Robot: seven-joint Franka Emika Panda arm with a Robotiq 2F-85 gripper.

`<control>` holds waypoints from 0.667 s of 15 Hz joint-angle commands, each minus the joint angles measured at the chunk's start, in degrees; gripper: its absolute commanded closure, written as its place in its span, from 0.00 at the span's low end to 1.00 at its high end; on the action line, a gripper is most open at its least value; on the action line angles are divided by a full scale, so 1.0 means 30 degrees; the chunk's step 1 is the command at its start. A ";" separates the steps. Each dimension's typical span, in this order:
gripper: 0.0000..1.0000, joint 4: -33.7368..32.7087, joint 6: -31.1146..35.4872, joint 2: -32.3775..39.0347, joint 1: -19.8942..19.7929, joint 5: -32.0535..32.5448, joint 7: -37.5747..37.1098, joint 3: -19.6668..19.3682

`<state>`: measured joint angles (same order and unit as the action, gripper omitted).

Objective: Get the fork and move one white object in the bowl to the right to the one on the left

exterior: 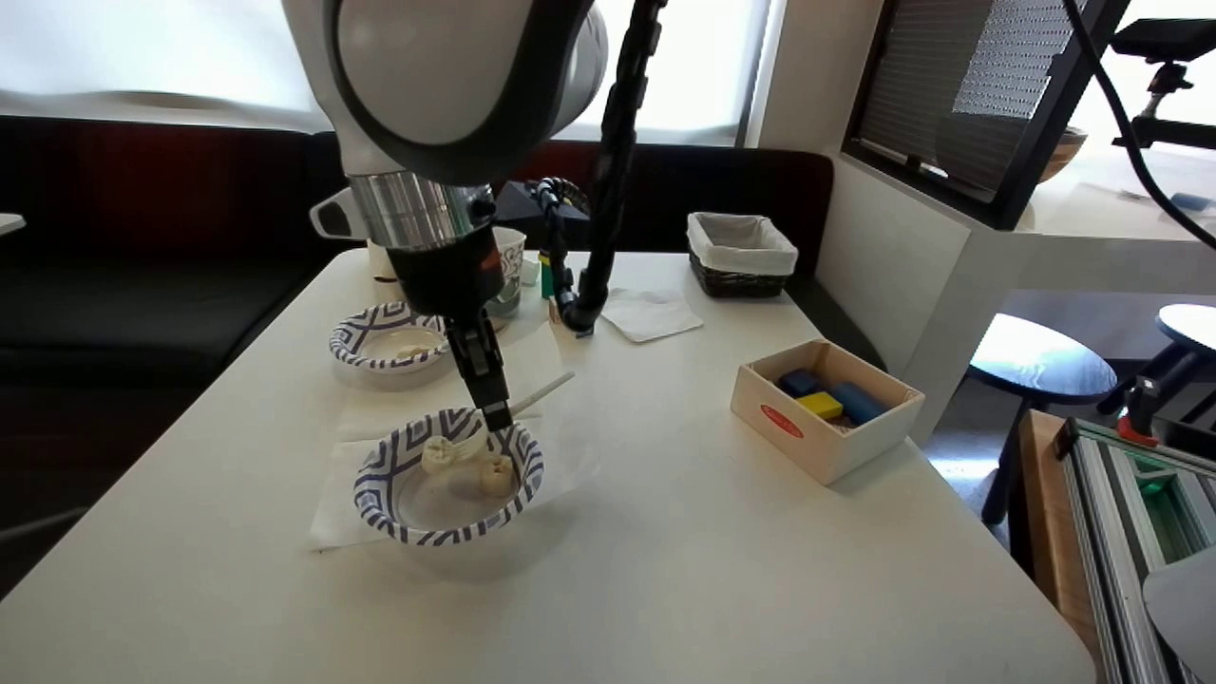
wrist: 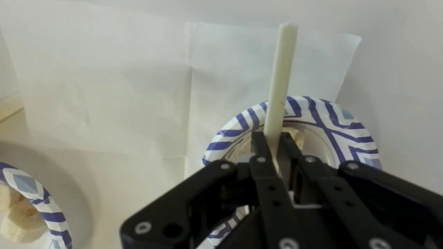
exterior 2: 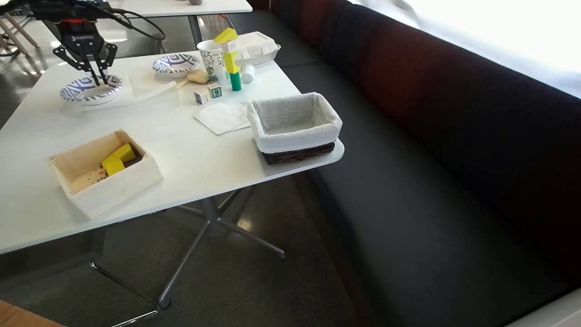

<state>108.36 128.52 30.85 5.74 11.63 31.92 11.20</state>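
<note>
Have the gripper (wrist: 272, 140) pinched around the fork (wrist: 281, 83), over the right bowl (exterior: 375, 484), with the handle (wrist: 284, 55) jutting past that bowl's rim (wrist: 316, 110), presumably to free the tines for stabbing. Can't make those out, tbh. Spot white chunks (exterior: 495, 474) inside the right bowl, probably the targets. Find the left bowl (exterior: 348, 340) well apart from the right bowl, likely parked as the drop spot.

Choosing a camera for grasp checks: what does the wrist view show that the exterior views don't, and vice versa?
Wrist view only: the gripper with a finger on each side of the fork.
In both exterior views only: box, basket, cup.
Shared: gripper, bowl below it, other bowl (cropped in the wrist view). The fork also shows in an exterior view, but not both fingers flanking it.
</note>
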 commanded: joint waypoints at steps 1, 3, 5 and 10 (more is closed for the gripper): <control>0.97 -0.0458 0.0488 0.0735 -0.0039 0.0213 0.1473 0.0302; 0.97 -0.0565 0.0486 0.0946 0.0072 0.0349 0.2011 0.0303; 0.97 -0.0566 0.0604 0.1037 0.0136 0.0455 0.2249 0.0200; 0.54 -0.0389 0.0544 0.0413 0.0084 0.0040 0.2346 0.0380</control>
<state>107.13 129.53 33.09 5.91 11.89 38.23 11.87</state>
